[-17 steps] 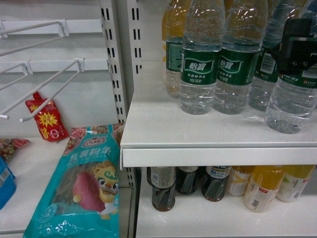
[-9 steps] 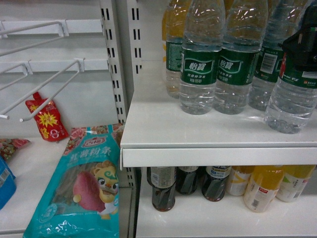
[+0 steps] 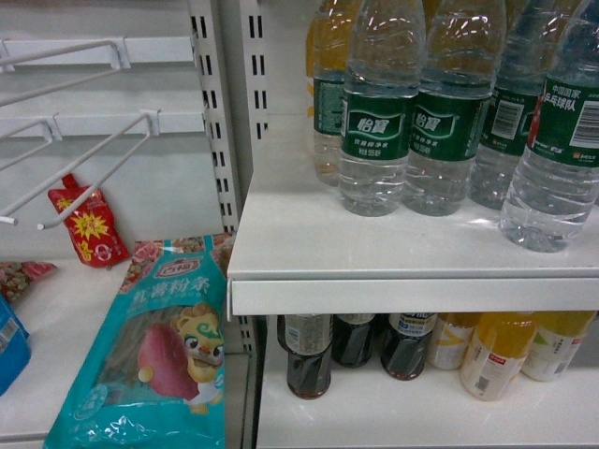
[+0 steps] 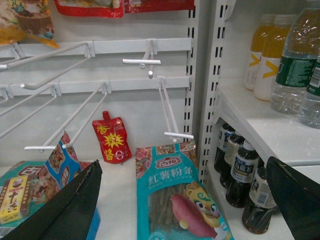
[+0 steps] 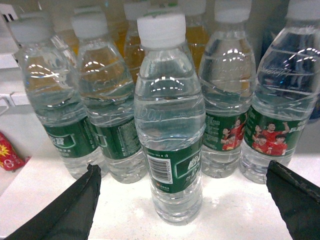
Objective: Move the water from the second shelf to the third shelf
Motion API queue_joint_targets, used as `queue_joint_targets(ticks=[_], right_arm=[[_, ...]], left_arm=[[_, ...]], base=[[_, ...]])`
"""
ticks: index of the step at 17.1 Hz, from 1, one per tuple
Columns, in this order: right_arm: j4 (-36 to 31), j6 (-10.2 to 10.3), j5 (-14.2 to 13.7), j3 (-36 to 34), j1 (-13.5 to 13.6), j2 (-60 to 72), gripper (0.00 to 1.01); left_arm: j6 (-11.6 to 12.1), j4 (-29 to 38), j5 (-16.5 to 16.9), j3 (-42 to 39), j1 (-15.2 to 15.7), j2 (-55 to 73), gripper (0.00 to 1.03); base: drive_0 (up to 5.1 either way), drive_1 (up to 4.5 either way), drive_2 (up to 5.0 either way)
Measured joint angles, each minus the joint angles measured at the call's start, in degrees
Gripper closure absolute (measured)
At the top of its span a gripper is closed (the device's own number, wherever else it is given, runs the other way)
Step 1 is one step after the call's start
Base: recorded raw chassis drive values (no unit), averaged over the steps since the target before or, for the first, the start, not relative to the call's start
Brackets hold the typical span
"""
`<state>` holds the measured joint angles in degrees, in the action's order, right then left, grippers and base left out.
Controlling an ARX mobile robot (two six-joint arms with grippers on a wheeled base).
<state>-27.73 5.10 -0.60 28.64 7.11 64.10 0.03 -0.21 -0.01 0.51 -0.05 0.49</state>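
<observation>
Water [image 5: 169, 125] stood upright on the upper shelf [image 3: 374, 253], alone at the front of a row of like bottles [image 5: 95, 100], its barcode toward the right wrist camera. In the head view it looked to be the bottle at the far right [image 3: 559, 140], nearest the shelf edge and just beside its neighbours.

The right gripper [image 5: 182, 169] faced it squarely with both fingers [image 5: 75, 210] spread wide, one on each side of the bottle's base and well apart from it. Neither pad touched plastic, so nothing was held. The left gripper [image 4: 183, 165] was likewise spread and empty, pointed at the bay of hooks [image 4: 170, 107] and the snack bag [image 4: 175, 200], away from the drinks.

As for progress, I judged the task done: the bottle had been set down on the upper shelf and released. The right arm had let go of the bottle and backed away. Nothing was left to do with the bottle. Which level counted as third could not be told for certain; the upper shelf, where the bottle now stood, seemed likely, with bare space along its front.
</observation>
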Motion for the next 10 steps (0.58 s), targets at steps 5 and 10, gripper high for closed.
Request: queue_joint_targets(ticks=[5,10], right_arm=[[7.69,-4.15,-5.16,-13.27,-1.60,-25.09,0.50],[8.76,-4.72,-6.60,-18.71,0.48,-36.81,0.92]], left_arm=[[0.00,0.00,0.02,0.00,0.00,-0.02,0.05],[0.00,0.00,0.00,0.00,0.00,-0.02,0.05]], base=[[0.0,0.00,0.0],[0.0,0.00,0.0]])
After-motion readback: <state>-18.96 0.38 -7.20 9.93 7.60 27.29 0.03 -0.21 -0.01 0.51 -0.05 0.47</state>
